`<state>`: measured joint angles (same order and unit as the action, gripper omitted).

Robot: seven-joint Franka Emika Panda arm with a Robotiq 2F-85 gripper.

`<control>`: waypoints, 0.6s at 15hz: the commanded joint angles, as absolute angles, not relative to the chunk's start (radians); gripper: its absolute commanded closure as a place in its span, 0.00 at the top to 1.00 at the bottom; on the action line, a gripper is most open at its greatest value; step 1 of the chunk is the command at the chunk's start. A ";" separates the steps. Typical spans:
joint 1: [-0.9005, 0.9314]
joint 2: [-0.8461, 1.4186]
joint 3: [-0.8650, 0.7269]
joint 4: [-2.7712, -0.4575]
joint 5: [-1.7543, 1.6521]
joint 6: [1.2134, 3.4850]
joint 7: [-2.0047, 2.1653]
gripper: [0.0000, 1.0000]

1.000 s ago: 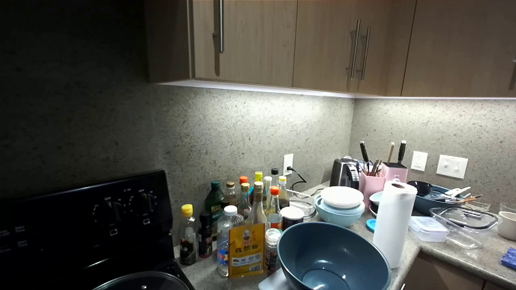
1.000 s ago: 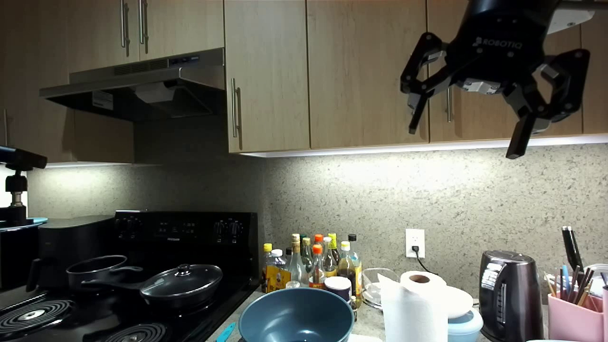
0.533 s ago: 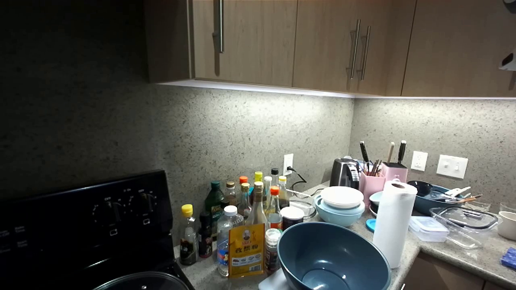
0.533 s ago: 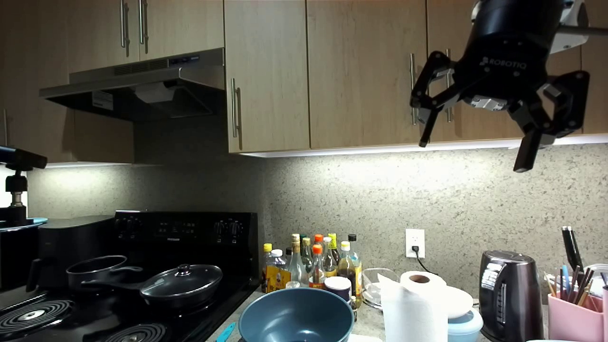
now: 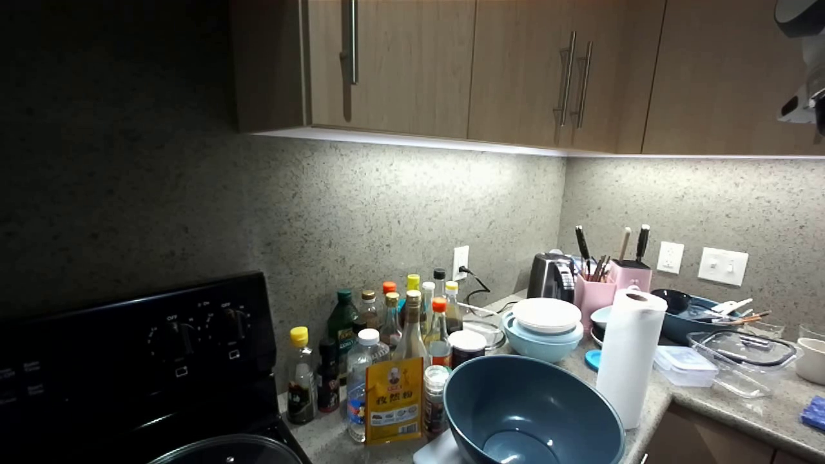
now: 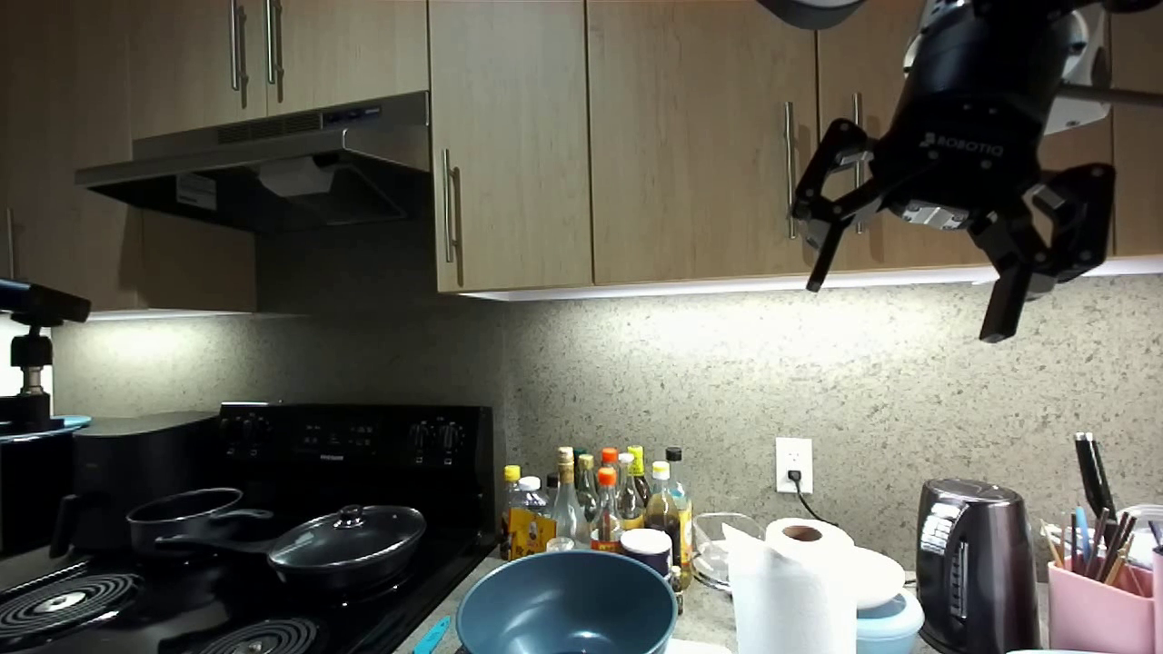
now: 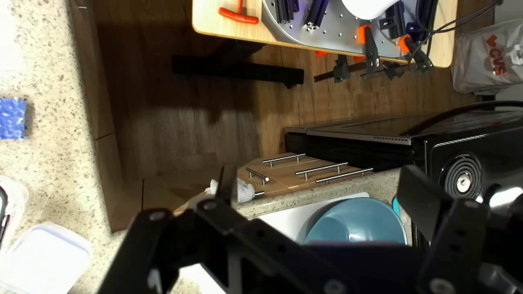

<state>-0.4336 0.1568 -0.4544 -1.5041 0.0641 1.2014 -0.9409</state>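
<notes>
"Busy bench [image 7: 53,102] below. What's changed?"

"My hand [image 6: 905,311] sits lower than a second ago, so I judge it nearer the bench; jaws wide apart, gripping nothing."

"And the blue bowl [image 7: 359,220]?"

"Well below, seen between my jaws in the wrist view, on the bench, with the paper roll [image 5: 628,367] and bottles [image 5: 412,332] near it."

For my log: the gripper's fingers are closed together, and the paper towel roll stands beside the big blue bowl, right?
Not quite: the gripper is open, its fingers spread apart, in an exterior view. The paper towel roll does stand beside the big blue bowl.
</notes>
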 commanded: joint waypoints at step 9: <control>-0.461 0.168 -0.395 -1.449 0.063 1.119 -0.936 1.00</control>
<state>-0.4409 0.1660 -0.4168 -1.4553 0.0642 1.1231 -0.9387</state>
